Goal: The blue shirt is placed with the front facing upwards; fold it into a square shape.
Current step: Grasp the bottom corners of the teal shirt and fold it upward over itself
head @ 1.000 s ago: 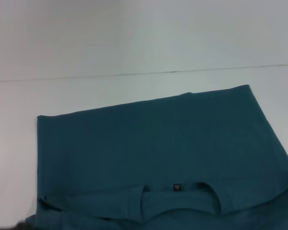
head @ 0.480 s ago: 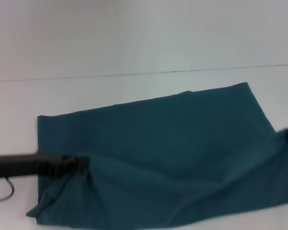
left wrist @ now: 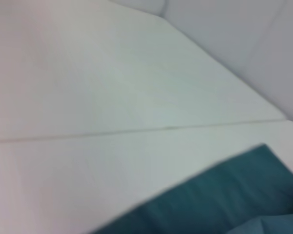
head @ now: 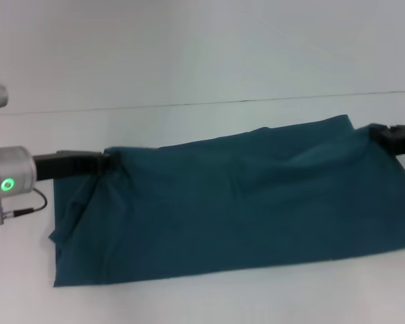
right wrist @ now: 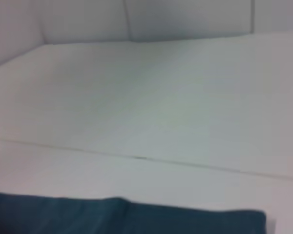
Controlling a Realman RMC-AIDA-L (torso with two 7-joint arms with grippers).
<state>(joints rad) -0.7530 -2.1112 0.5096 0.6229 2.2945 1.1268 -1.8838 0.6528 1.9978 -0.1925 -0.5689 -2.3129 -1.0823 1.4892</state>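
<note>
Fabric fills about a third of my head view: the blue shirt [head: 223, 202] lies doubled over on the white table [head: 189, 61], only plain teal showing, its near edge flat and the folded-over layer held up on both sides. My left gripper [head: 108, 162] comes in from the left side and is clamped on the left part of the shirt's edge being folded over; cloth bunches right at its tip and hangs down from it in creases toward the near-left corner. My right gripper [head: 378, 133] reaches in from the right edge and pinches the right part of that same edge, with the cloth pulled into a ridge running away from it across the top edge. Between the two grippers the upper edge sags slightly. A thin seam [head: 223, 102] in the table runs just beyond both grippers. From the left wrist I see only a strip of the shirt [left wrist: 224, 195] and bare table; the right wrist likewise shows the shirt's edge [right wrist: 112, 214].
</note>
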